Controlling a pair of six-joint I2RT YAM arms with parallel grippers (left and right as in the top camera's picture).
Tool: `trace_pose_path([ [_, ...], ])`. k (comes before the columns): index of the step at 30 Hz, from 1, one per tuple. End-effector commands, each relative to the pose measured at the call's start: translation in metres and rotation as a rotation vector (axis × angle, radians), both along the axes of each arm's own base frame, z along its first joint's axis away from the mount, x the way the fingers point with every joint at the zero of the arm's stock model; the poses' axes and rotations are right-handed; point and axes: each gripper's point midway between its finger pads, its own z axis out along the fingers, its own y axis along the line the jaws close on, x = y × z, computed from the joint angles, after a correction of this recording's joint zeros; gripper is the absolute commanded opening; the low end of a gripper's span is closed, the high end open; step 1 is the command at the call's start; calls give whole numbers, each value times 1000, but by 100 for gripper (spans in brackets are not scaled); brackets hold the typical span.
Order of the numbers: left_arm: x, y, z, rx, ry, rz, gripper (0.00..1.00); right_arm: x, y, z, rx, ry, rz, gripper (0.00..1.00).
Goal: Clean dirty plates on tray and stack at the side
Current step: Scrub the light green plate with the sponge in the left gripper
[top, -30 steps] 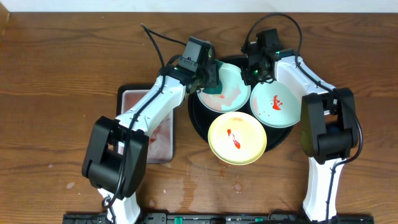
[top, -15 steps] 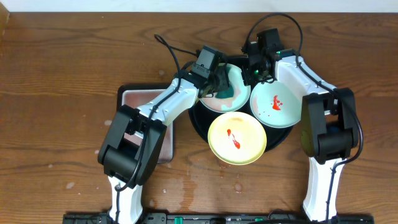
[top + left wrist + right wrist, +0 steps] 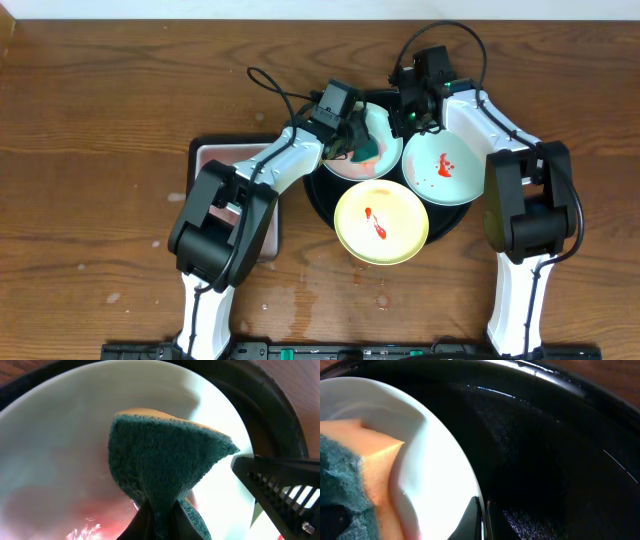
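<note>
— Three plates (image 3: 381, 222) lie face-up, touching, on the tray (image 3: 320, 205); the yellow one overhangs its front rim.
— We see the left claw (image 3: 161, 520) pinching a sponge (image 3: 165, 455) in the rear plate (image 3: 388, 140), the right claw (image 3: 481, 517) nipping its rim.

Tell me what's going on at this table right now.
The left gripper holds a green sponge pressed onto the rear mint plate on the black tray, where pinkish sauce residue shows. The right gripper pinches that plate's rim, apparently to steady it. The other mint plate and the yellow plate, also on the tray, have red sauce on them, and nothing is stacked at the side yet.
</note>
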Motion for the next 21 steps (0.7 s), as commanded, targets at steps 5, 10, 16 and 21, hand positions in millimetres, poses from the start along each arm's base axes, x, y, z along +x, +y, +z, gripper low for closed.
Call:
trace_pose_path([
  [5,-2,23,-15,142,12,-6,7,-5,1,-4,18,35,-24,1],
  [10,-2,42,-10,232,-3,0,7,-6,1,-4,17,38,-24,1],
  [16,9,53,26,299,-113,-8,7,-7,1,-4,16,41,-24,1],
  [21,12,50,48,271,-159,-3,7,-7,1,-5,16,42,-24,1],
])
